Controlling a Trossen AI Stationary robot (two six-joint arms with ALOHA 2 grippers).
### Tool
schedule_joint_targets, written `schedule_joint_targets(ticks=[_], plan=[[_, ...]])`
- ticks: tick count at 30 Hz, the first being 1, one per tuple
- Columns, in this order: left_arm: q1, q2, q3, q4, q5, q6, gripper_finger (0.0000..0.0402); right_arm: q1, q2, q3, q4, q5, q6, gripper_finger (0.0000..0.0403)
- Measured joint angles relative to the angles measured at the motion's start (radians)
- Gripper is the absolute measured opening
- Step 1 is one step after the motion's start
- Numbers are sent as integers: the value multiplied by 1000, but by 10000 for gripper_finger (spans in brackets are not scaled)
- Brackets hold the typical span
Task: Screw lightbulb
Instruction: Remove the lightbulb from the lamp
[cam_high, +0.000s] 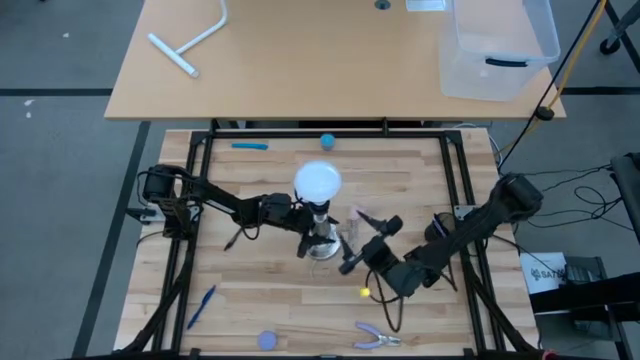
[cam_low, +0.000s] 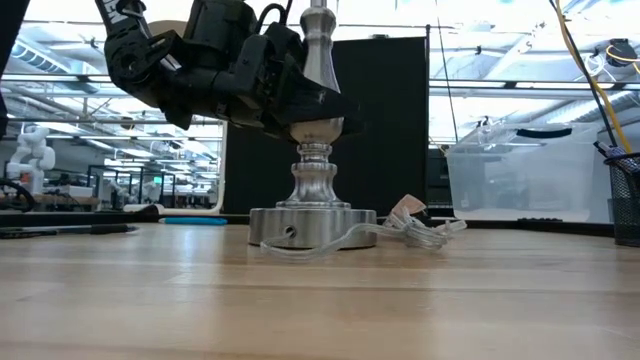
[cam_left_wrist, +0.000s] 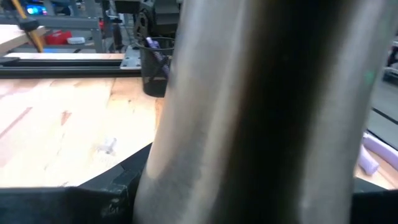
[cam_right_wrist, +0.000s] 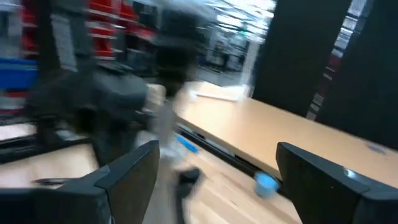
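1. Lightbulb: I log it standing upright at the middle of the wooden table, white globe uppermost, its narrow silvery neck pointing down into the stand.
2. Stand: silver, round-based, fluted stem; it sits on the table directly under the bulb. From the low view I see a bundled clear power cord lying against its base.
3. Left gripper: I have it reaching in from the left side of the table to the stand's stem just below the bulb. Its fingers are closed around that stem, the grey surface filling the left wrist view.
4. Right gripper: I see it just beside the stand on the right side, apart from it, jaws spread wide with nothing between them. Its two dark fingers frame open air in the right wrist view.
5. Loose items on the table: small blue ball near the far edge, blue pen beside it, a second blue pen near the front left, pliers near the front edge.
6. Beyond the table: a second desk carrying a clear plastic bin and a white T-shaped tube.
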Motion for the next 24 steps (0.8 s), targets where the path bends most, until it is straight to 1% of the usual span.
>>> schedule_joint_targets(ticks=[3, 6, 8, 13, 16, 18, 21, 24], plan=[[0, 0, 0, 2, -27, -8, 258, 1, 24, 62, 131, -71, -153, 314], [0, 0, 0, 2, -62, -10, 258, -3, 46, 99, 252, -159, -247, 314], [0, 0, 0, 2, -83, -12, 258, -15, 76, 125, 349, -186, -316, 314], [0, 0, 0, 2, -110, -24, 258, -65, 197, 215, 594, -188, -544, 314], [-1, 0, 0, 3, -119, -28, 258, -90, 258, 290, 701, -182, -673, 314], [-1, 0, 0, 3, -121, -30, 258, -100, 290, 336, 746, -175, -745, 314], [-1, 0, 0, 3, -122, -30, 258, -104, 317, 388, 786, -138, -832, 314], [-1, 0, 0, 3, -122, -30, 258, -104, 318, 397, 801, -126, -828, 314]])
